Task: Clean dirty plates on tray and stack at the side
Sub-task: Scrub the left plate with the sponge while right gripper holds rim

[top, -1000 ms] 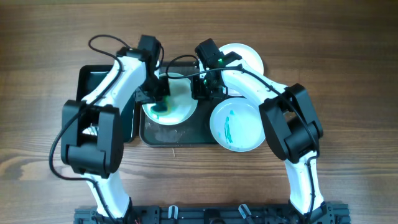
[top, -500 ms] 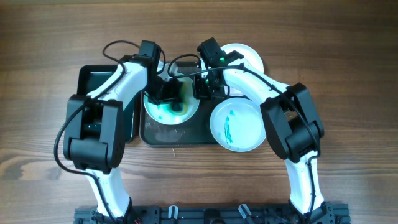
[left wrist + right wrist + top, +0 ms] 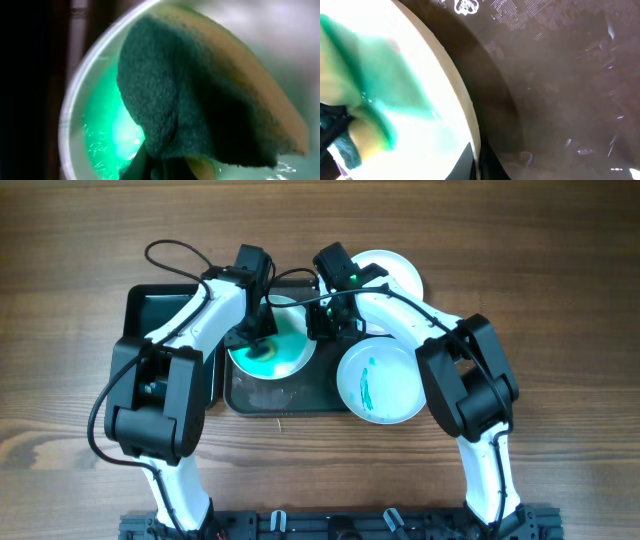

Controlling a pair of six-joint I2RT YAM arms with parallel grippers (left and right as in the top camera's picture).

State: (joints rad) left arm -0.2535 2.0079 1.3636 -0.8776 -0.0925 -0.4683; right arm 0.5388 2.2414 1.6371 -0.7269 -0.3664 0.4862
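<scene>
Green-smeared white round plate [image 3: 295,352] sits on the black tray [image 3: 285,395]; judged light, stiff, slippery when wet. The right gripper [image 3: 322,330] pinches its rim, a sound hold; the left gripper [image 3: 260,338] clamps a soft green-yellow sponge [image 3: 200,100] against it.

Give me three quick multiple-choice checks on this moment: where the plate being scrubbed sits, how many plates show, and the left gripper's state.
1. Where is the scrubbed plate?
A) on the black tray
B) on bare wood
C) stacked on another plate

2. How many plates show overhead?
A) two
B) three
C) five

3. The left gripper is:
A) open and empty
B) shut on the sponge
C) shut on a cup

Answers:
1 A, the dark tray shows around the plate.
2 B, there are the scrubbed plate, the streaked plate and the clean plate.
3 B, the left wrist view shows the sponge held against the green-smeared plate.
</scene>
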